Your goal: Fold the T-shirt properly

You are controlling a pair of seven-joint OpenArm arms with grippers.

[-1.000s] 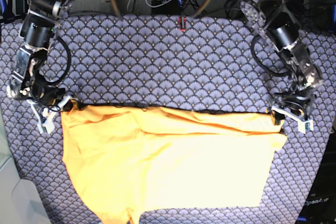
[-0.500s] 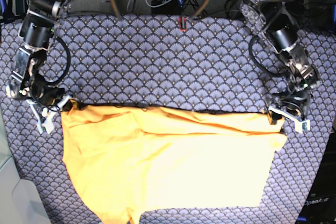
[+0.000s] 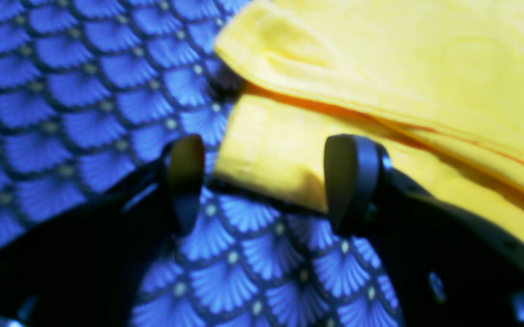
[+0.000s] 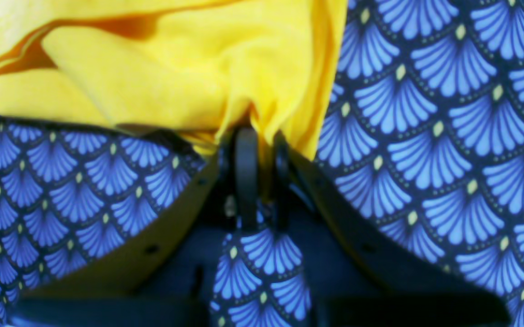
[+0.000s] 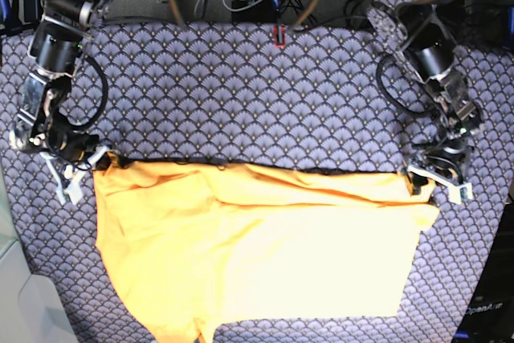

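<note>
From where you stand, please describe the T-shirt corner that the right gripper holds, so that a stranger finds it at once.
On the blue-grey patterned table cloth lies one yellow-orange T-shirt. Follow its far edge to the base view's left end, where the right gripper pinches bunched cloth. At the opposite end, the left gripper stands open, holding nothing.

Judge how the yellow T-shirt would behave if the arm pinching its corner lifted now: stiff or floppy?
Probably floppy: the T-shirt bunches into soft pleats where the right gripper is shut on it. Likely light and thin, since its layered edge lies flat. The far end would probably drag, because the left gripper is open.
</note>
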